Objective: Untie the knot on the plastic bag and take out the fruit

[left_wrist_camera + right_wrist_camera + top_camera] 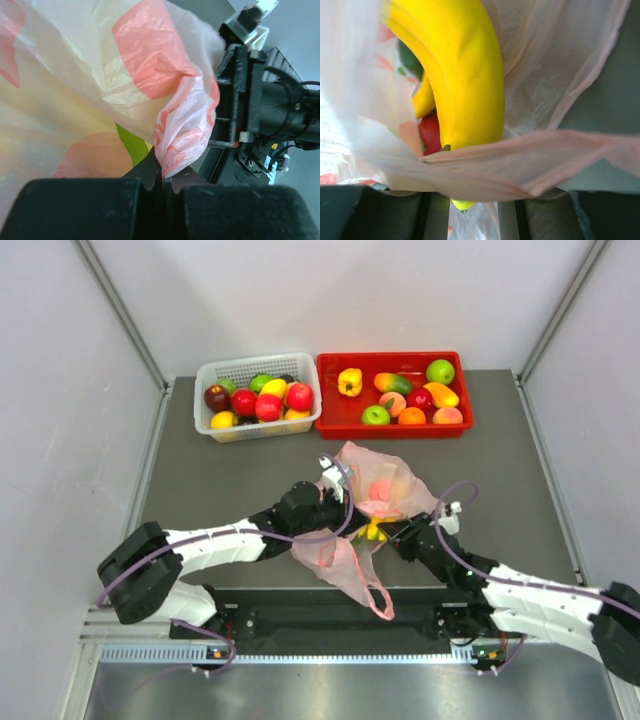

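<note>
- Here's the left arm (215, 540): white shells on the long links behind the pincer, chunky black joints between them.
- A purple cable (310, 537) runs back from its wrist.
- Left pincer (162, 186) up close: two blocky matt-black fingers (75, 210), corners rounded.
- Right arm (535, 592), same livery: white links, black joints, its own purple loop (462, 483) just behind the pincer.
- Its wrist: black frame (235, 100), round black barrel (282, 115) behind, a white bracket (252, 25) mounted on it, thin wires (277, 155) alongside.
- Right pincer (472, 216): dark fingers (370, 215), a paler strip on each inner face.
</note>
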Motion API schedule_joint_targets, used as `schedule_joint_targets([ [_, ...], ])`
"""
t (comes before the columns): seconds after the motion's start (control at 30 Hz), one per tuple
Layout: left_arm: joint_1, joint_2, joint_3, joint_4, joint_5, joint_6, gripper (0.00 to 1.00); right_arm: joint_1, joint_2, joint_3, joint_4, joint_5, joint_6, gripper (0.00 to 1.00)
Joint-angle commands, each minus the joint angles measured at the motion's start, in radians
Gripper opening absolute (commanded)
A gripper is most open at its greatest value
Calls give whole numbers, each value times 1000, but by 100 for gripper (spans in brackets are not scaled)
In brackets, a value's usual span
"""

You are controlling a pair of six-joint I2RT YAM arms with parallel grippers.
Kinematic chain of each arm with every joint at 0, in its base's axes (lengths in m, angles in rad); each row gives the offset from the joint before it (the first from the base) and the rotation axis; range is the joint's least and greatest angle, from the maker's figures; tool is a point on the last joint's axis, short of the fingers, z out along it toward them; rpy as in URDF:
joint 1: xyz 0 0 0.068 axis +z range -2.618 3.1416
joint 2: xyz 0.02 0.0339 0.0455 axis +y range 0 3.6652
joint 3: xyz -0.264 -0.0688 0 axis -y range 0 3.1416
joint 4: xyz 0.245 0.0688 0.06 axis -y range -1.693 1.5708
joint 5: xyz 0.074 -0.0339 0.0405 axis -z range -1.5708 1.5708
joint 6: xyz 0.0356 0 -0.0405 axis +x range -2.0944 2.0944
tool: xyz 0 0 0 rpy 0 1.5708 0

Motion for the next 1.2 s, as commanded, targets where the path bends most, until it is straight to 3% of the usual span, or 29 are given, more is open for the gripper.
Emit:
schedule_joint_targets([
  [0.0, -6, -51, -4, 16, -23, 36, 0, -32, -181, 46, -150, 1, -125, 4],
  [0.2, -4, -103, -4, -61, -127, 76, 0, -149, -389, 163, -554, -143, -404, 1],
  [0.37, -1, -129, 16, -84, -206, 93, 0, -177, -357, 313, -831, -223, -620, 0],
  [0.7, 6, -152, 117, -159, -357, 160, 0, -177, -182, 459, -935, -352, -844, 0],
  [1.17, 49, -146, 114, -221, -339, 214, 0, -177, -341, 572, -1001, -554, -1061, 0],
])
